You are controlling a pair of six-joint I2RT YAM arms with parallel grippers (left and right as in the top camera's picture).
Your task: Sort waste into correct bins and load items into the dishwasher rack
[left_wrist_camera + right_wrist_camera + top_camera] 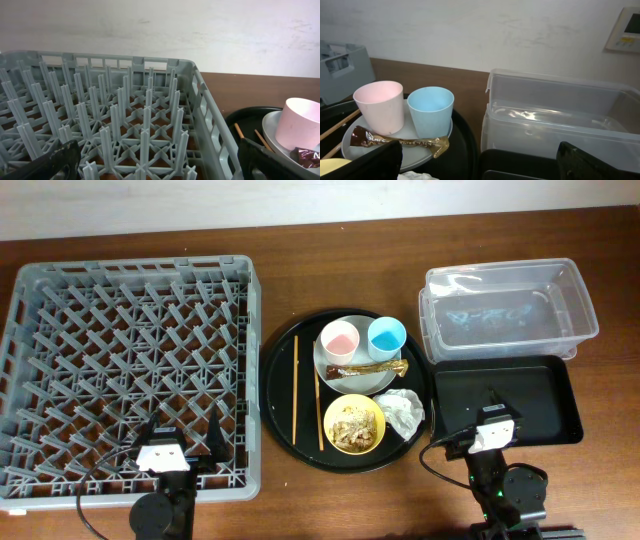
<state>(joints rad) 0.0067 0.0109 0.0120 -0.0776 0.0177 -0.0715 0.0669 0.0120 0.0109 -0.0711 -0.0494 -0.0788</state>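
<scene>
place: indoor robot test room — probably a lab | cues: brown wooden bench (330, 270), bare white wall (200, 35), wall-mounted panel (626, 29)

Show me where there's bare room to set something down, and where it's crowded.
Free: the grey dishwasher rack, the clear tub, and the rectangular black tray beyond the right gripper. Bare wood lies behind the round black tray. Crowded: that round tray, packed with plate, pink cup, blue cup, yellow bowl, napkin, chopsticks.

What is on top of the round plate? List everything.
The plate holds a pink cup, a light-blue cup and a brown-and-gold snack wrapper. Whatever lies beneath them is covered.
</scene>
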